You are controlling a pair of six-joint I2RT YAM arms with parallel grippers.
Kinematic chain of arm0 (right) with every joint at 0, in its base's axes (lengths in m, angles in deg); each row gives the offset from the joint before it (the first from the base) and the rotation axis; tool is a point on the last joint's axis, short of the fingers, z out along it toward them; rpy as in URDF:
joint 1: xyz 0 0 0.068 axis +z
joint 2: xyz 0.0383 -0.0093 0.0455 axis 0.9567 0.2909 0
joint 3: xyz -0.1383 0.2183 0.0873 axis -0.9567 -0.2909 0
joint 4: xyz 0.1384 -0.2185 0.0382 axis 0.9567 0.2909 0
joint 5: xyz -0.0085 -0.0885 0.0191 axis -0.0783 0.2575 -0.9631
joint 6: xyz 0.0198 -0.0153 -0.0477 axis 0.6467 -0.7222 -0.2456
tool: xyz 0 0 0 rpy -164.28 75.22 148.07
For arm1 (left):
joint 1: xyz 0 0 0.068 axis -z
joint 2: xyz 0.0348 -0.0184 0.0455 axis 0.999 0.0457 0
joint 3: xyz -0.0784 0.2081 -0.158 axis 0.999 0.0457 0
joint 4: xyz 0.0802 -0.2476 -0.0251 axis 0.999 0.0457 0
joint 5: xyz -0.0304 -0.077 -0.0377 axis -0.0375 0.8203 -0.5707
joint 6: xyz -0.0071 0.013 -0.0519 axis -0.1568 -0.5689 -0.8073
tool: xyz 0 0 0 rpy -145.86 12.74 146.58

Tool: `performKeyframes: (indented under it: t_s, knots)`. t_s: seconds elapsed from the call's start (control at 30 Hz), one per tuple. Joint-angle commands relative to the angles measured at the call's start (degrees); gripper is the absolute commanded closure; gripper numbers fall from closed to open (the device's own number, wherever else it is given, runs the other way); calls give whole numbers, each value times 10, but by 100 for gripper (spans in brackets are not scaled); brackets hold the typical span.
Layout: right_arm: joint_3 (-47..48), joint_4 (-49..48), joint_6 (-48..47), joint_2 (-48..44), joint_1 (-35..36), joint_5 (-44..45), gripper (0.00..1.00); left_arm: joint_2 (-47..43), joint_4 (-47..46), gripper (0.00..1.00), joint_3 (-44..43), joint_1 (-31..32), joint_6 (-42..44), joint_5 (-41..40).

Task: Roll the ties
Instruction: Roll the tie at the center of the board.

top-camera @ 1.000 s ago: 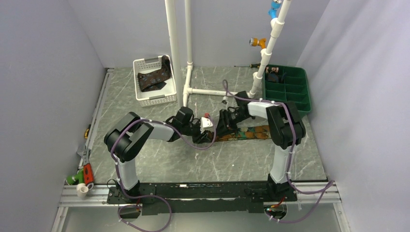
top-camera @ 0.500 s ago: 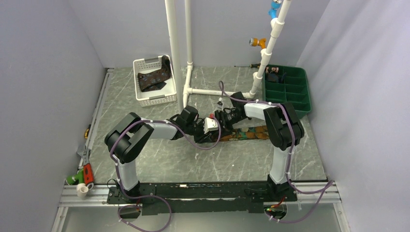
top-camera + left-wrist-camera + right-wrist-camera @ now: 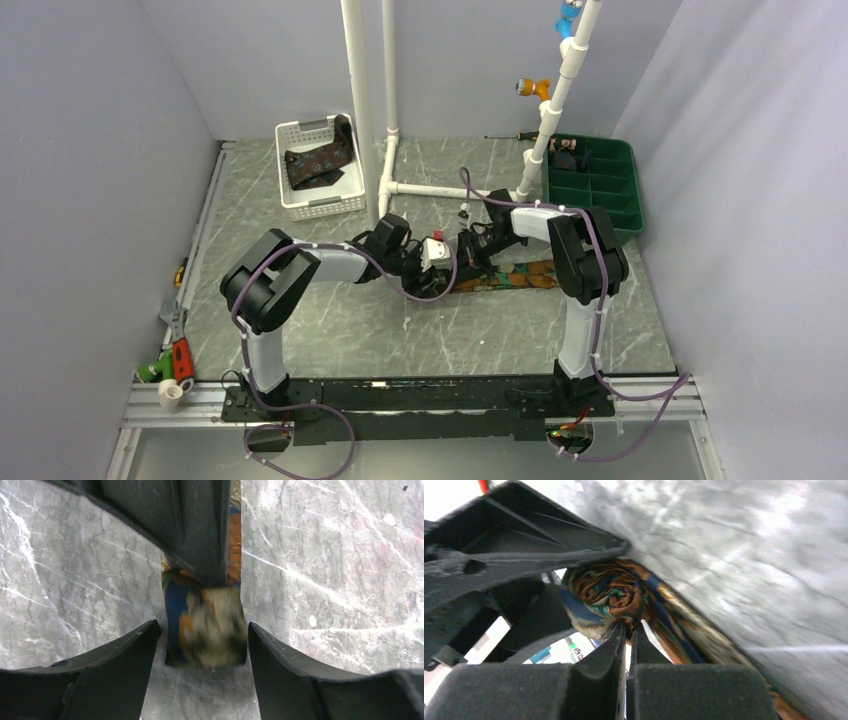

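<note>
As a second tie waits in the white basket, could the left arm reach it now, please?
Probably yes: the left gripper stands open around the rolled tie, gripping nothing, and the open-topped basket holding the second tie sits on that arm's side though with an upright pipe between.

No legible text, labels, brands or numbers in any view.

Centre: tie (image 3: 515,275) on the table (image 3: 330,330), rolled end sitting between the left gripper (image 3: 205,630) fingers (image 3: 125,650).
Far left: basket (image 3: 318,208), second tie (image 3: 318,165) inside.
Far right: compartment tray (image 3: 632,190).
Behind: pipe frame (image 3: 440,189).
</note>
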Motion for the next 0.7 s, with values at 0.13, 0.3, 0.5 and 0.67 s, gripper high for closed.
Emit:
performKeyframes:
  t_s: [0.13,0.3,0.5,0.67]
  knots:
    - [19,35,-69,35,-19,219,100,16,-116,24,11,-4,-40,75]
    - [10,39,-79,28,-18,245,100,45,-179,24,-5,2,-77,76]
    - [-9,29,-82,14,-17,257,100,70,-226,24,-26,12,-138,83]
    - [-13,24,-78,11,-12,253,100,84,-244,28,-42,15,-216,75]
